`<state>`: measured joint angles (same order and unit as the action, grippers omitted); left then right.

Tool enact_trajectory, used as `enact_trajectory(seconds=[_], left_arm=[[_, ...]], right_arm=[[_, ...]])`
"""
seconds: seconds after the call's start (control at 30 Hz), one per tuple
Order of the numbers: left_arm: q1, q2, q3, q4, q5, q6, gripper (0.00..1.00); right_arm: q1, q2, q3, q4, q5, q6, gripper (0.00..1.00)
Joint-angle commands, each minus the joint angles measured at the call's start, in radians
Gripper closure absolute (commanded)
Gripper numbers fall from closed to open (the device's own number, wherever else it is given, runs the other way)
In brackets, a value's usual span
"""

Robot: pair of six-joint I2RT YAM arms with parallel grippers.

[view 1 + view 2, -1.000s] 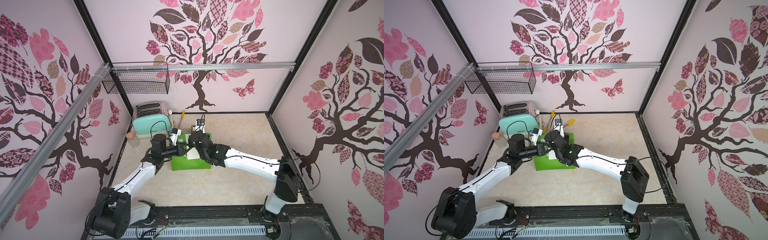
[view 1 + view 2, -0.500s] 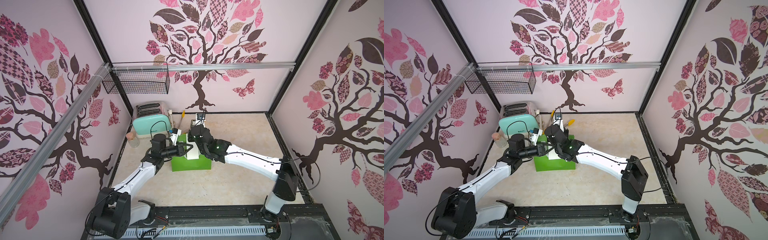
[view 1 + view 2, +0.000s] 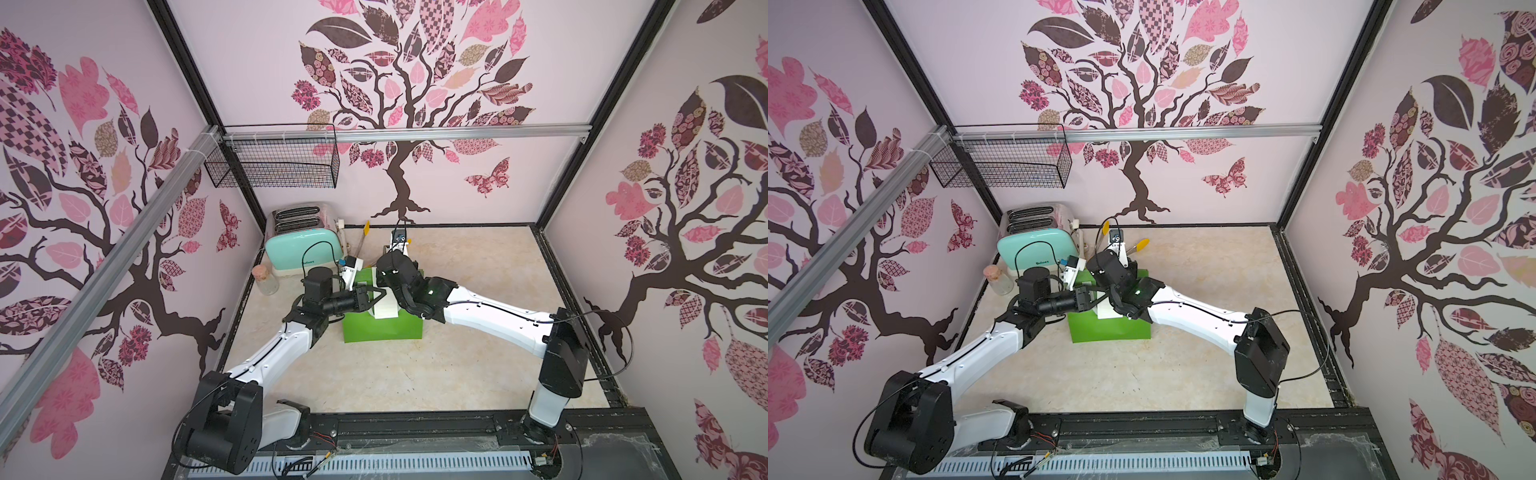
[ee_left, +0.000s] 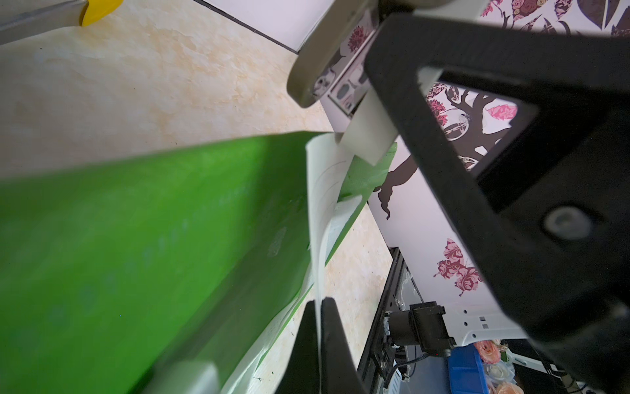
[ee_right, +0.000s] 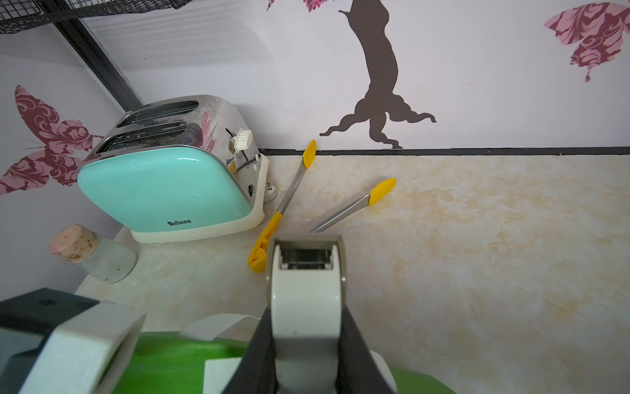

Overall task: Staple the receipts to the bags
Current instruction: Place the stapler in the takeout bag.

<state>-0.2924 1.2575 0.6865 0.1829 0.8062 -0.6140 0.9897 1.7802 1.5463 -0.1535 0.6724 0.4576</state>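
White receipt edge-up over green bag, long axis toward stapler

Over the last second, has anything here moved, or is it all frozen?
Only a little. The right gripper, clamped on the stapler, edged slightly toward the back wall above the green bag. The left gripper kept pinching the receipt. The bag, toaster, tongs and jar stayed put.

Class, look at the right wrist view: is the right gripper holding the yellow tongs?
No, the right gripper clasps a grey stapler, while the tongs lie on the table beside the toaster.
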Motion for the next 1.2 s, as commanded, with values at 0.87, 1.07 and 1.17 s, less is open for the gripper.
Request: enact_trajectory(seconds=[0.87, 1.07, 1.17], left_arm=[[0.01, 0.036, 0.049, 0.004, -0.011, 0.014, 1.0], [0.01, 0.035, 0.048, 0.012, -0.009, 0.013, 1.0], [0.011, 0.036, 0.048, 0.012, -0.009, 0.015, 1.0]], right_arm=[[0.026, 0.038, 0.005, -0.036, 0.042, 0.044, 0.89], [0.033, 0.057, 0.014, -0.046, 0.067, 0.05, 0.89], [0.041, 0.065, 0.025, -0.056, 0.085, 0.051, 0.89]])
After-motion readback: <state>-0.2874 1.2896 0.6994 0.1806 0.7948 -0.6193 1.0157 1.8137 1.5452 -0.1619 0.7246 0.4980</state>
